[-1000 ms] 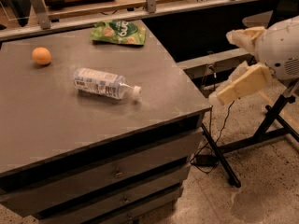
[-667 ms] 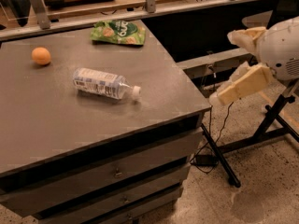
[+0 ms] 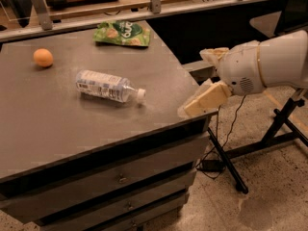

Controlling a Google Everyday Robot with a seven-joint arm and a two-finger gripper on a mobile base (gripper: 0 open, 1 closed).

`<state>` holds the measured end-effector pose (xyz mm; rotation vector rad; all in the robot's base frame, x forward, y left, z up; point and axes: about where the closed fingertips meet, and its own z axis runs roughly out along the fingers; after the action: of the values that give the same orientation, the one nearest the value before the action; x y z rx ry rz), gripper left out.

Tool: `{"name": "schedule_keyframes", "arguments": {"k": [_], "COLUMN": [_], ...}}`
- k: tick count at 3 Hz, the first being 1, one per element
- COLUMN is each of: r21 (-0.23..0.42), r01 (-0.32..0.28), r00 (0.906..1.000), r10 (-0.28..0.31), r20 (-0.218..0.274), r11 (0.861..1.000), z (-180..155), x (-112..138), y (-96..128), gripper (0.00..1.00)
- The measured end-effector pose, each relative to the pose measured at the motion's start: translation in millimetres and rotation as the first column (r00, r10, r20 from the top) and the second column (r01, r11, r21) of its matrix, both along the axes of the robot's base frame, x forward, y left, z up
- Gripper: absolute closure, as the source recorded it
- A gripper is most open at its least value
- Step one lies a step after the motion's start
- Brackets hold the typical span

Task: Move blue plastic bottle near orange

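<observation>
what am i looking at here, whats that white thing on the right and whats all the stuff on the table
There is only one picture, taken by one camera that looks down at the table from above and to the side; where it is mounted is not known.

The white thing on the right is a robot arm. At its tip is the end effector, the part that grasps. It hangs just off the right edge of the table. Its two pale fingers are apart and hold nothing.

Three things lie on the grey table, which has drawers below. A clear plastic bottle lies on its side near the middle, its white cap pointing right. An orange sits apart from it, toward the far left. A green snack bag lies flat at the far edge.
</observation>
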<state>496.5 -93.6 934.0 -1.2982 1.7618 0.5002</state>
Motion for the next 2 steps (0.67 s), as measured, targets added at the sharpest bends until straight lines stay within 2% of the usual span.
{"name": "schedule_keyframes", "arguments": {"k": [2], "r21": [0.067], "r01": [-0.121], "r00": [0.9919], "r10": [0.123], "r20": [-0.029], "r11": [0.990], "z": [-37.9], "x": [37.2], "y": [79.6], "gripper": [0.00]}}
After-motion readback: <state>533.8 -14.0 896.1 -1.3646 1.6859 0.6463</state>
